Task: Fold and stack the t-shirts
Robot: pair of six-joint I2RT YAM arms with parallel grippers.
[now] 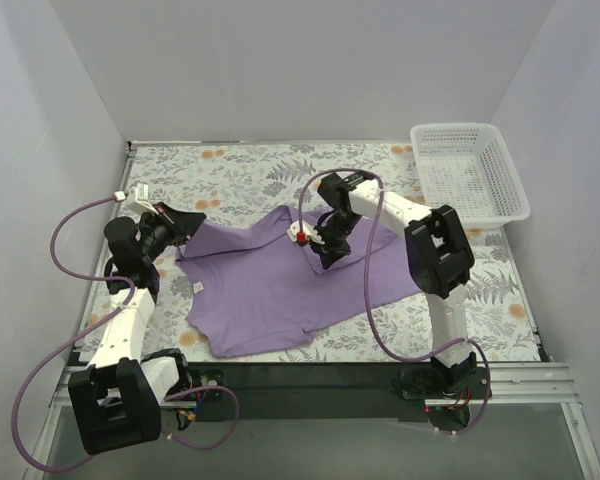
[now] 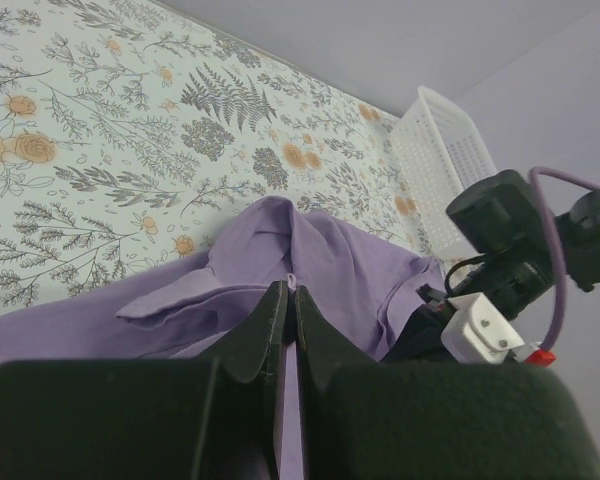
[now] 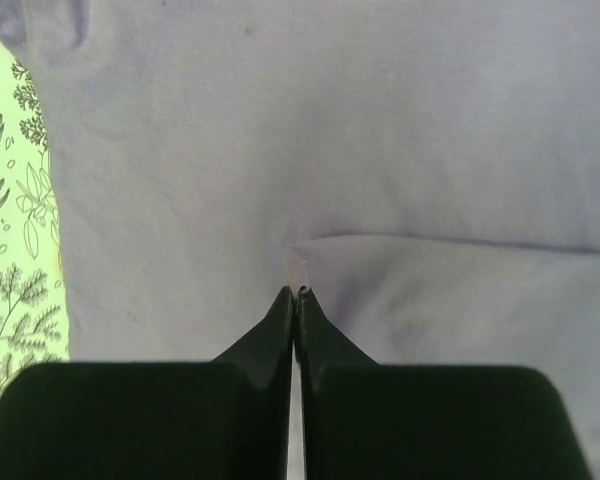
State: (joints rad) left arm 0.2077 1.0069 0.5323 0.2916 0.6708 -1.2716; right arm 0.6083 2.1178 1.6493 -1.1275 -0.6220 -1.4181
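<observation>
While both arms reach over a table (image 1: 242, 172) covered in a fern and flower print, a lavender t-shirt (image 1: 280, 290) lies rumpled across the middle of the overhead view. It is not yet folded flat. A small white label (image 1: 198, 287) shows near its left edge.

At centre left of that view, the left gripper (image 1: 187, 226) meets the shirt's upper left corner, and the cloth rises in a short slope towards it. From the left wrist camera, its black fingers (image 2: 270, 320) are pressed together, with a thin sliver of purple fabric caught between the tips. Folds of shirt are bunched just beyond them.

Slightly right of centre in the overhead view, the right gripper (image 1: 323, 256) points down onto the upper middle of the shirt. In the right wrist view its fingers are also together, pinching a small pucker of fabric at their tips. A crease runs off to the right from that point, and purple cloth fills nearly the whole frame.

A white plastic lattice basket (image 1: 470, 172) sits at the upper right of the overhead view, on the table's far right corner, close to the shirt's right end.
</observation>
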